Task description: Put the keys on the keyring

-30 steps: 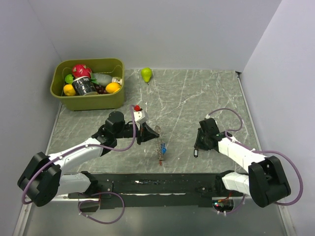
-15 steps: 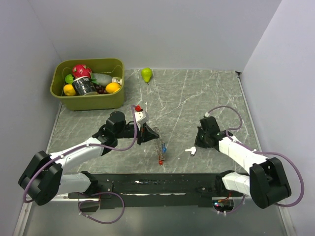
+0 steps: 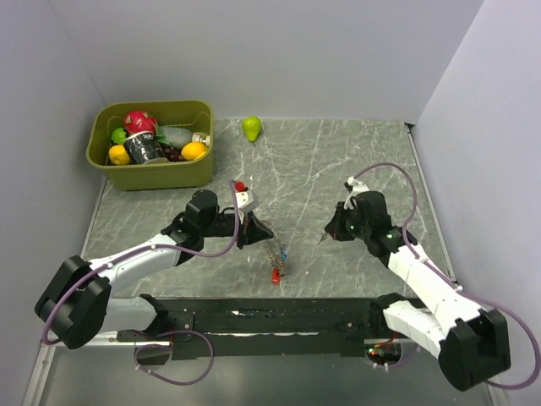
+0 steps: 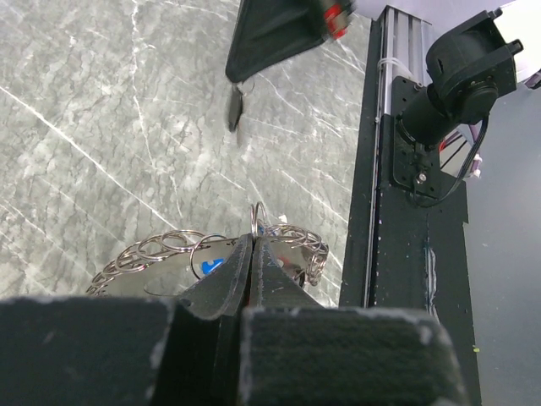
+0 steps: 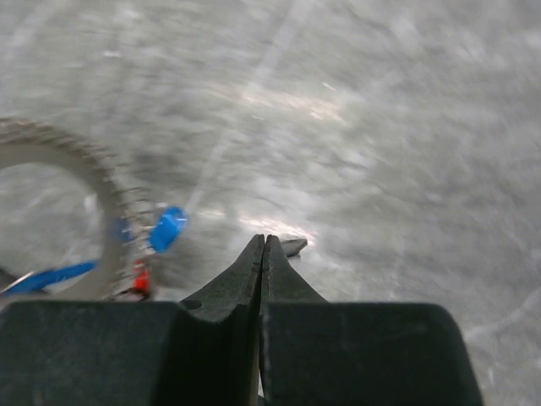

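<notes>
The keyring [image 3: 272, 247] is a thin grey toothed ring, held upright just above the table in my left gripper [image 3: 258, 230], which is shut on its rim [image 4: 292, 238]. A blue-tagged key [image 3: 284, 252] and a red-tagged key [image 3: 275, 277] hang from it. The blue tag [image 4: 211, 264] shows behind my left fingers [image 4: 228, 279]. My right gripper [image 3: 325, 238] is shut on a dark grey key [image 4: 235, 106], which hangs from its tips right of the ring. In the right wrist view the dark tag [image 5: 293, 247] peeks past the shut tips, with the ring [image 5: 93, 173] at left.
A green bin [image 3: 152, 175] of fruit and jars stands at the back left. A green pear [image 3: 251, 127] lies at the back. A black rail [image 3: 279, 317] runs along the table's near edge and also shows in the left wrist view [image 4: 397, 211].
My right gripper has lifted the dark grey key off the table and swung left and back toward the ring. My left gripper has kept the ring in about the same place.
</notes>
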`<act>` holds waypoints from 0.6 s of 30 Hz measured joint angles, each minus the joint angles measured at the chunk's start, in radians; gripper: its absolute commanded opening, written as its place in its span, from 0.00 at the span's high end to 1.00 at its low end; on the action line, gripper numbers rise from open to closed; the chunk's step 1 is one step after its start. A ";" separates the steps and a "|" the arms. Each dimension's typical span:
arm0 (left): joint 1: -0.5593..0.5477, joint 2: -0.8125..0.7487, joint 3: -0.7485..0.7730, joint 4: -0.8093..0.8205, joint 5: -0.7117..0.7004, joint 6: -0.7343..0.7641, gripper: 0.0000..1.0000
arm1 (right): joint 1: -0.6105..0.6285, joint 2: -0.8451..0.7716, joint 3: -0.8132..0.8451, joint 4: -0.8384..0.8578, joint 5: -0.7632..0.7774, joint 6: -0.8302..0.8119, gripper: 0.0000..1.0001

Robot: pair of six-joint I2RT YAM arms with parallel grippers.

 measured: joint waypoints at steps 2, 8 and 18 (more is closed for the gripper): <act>0.000 0.000 0.001 0.000 0.000 0.000 0.99 | 0.000 -0.046 -0.002 0.030 -0.060 -0.028 1.00; 0.000 0.000 0.001 0.000 0.002 0.000 0.99 | 0.000 -0.168 -0.054 0.151 -0.235 -0.085 1.00; -0.004 0.000 0.002 0.000 0.004 -0.001 0.99 | 0.000 -0.201 -0.070 0.230 -0.390 -0.128 1.00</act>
